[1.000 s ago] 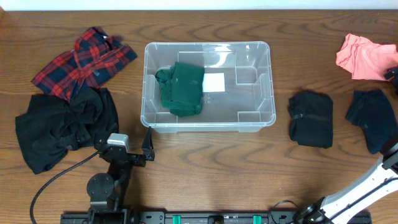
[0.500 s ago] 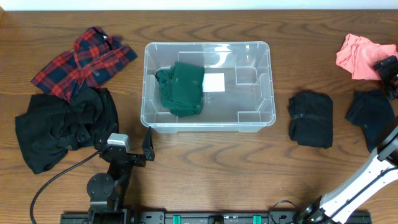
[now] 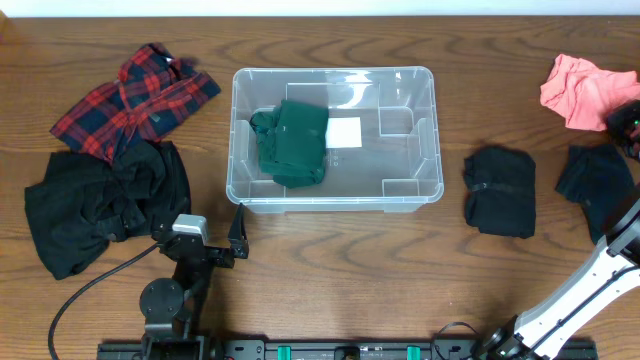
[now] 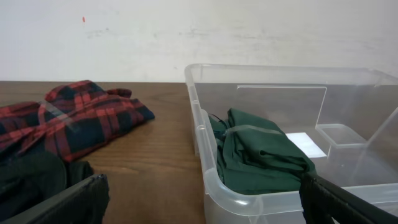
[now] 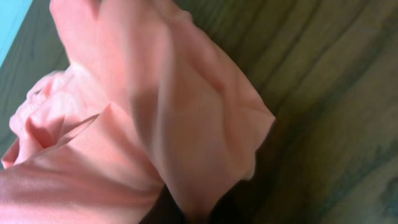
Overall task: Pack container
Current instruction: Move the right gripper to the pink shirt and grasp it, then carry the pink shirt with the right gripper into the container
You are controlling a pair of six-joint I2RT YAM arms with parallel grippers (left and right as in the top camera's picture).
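The right claw (image 3: 629, 121) is closed on a fold of the pink garment (image 5: 155, 124), well apart from the clear container (image 3: 410, 190) set mid-counter (image 3: 330, 270). Such a slight pinch could be lost in transit. The left claw (image 3: 238, 235) is held wide.

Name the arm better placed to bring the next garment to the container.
Right. The right claw is shut on the pink garment at far right. The left claw stands open and empty by the container's front-left corner.
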